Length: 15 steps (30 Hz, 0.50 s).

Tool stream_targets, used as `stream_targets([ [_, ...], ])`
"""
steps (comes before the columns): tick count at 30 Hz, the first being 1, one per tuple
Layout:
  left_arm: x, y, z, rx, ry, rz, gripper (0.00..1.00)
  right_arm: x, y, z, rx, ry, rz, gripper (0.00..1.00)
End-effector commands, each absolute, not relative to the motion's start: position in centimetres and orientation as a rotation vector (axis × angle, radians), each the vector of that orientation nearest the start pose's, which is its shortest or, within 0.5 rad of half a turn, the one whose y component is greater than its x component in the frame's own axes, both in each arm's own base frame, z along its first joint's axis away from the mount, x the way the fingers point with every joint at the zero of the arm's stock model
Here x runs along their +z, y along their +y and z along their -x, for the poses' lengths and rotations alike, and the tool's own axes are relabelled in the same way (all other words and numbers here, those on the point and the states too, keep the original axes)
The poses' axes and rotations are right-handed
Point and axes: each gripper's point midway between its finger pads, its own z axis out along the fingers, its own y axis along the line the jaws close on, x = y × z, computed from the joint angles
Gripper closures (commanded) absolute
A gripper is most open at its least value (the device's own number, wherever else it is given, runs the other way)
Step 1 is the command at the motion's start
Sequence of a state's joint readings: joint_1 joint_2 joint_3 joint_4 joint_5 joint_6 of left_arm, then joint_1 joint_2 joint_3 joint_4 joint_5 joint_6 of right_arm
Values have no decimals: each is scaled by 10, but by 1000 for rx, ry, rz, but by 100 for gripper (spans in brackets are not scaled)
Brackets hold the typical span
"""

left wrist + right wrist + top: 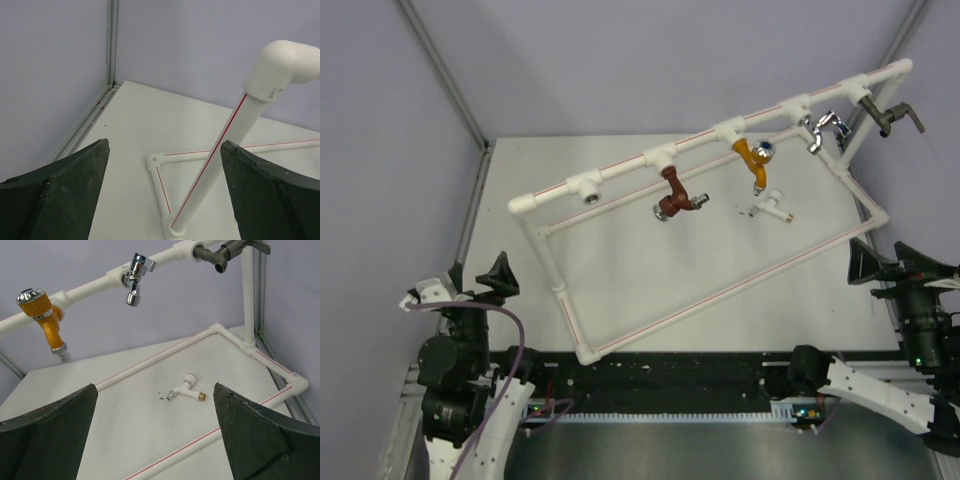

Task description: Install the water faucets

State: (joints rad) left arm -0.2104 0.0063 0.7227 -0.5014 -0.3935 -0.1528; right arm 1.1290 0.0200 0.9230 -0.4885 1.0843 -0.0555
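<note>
- The left gripper [478, 278] sits at the table's near left corner, pulled back from the work, its dark fingers [75, 190] spread wide with nothing between them.
- In the left wrist view, the gap between those fingers frames a slanting upright post [220, 150] of the frame, topped by a white elbow [282, 67].
- The right gripper [892, 262] hangs at the near right, just outside the frame's corner. Its jaws are also splayed fully and hold nothing.
- The white table [650, 270] carries the pipe frame [720, 292], white tubing with a red stripe. Its base rectangle lies flat and skewed across the surface.
- The white faucet [767, 207] lies on its side on the table, inside the base rectangle and clear of the pipes. The right wrist view shows it ahead of the open fingers, with a brass-coloured threaded end [202, 397].
- Farther back, the raised top rail runs from low left to high right.
- A tee socket [588, 188] near the rail's left end shows a bare mouth.
- The reddish-brown faucet [672, 193] hangs from the next socket along, its silver tip pointing right.
- Beyond it along the rail hang an orange faucet [752, 160], a chrome faucet [823, 128] and a dark grey faucet [888, 113].
</note>
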Motion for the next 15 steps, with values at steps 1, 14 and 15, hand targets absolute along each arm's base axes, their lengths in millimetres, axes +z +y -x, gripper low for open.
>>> stream_targets([
  [1,353,38,-127,-45,1190,296,1,369,-52,-150,224,1376,-177,1],
  [14,352,33,-134,-56,1185,270,1,375,-45,-150,256,1354,-155,1],
  [15,351,33,-134,-56,1188,270,1,375,-45,-150,255,1354,-159,1],
])
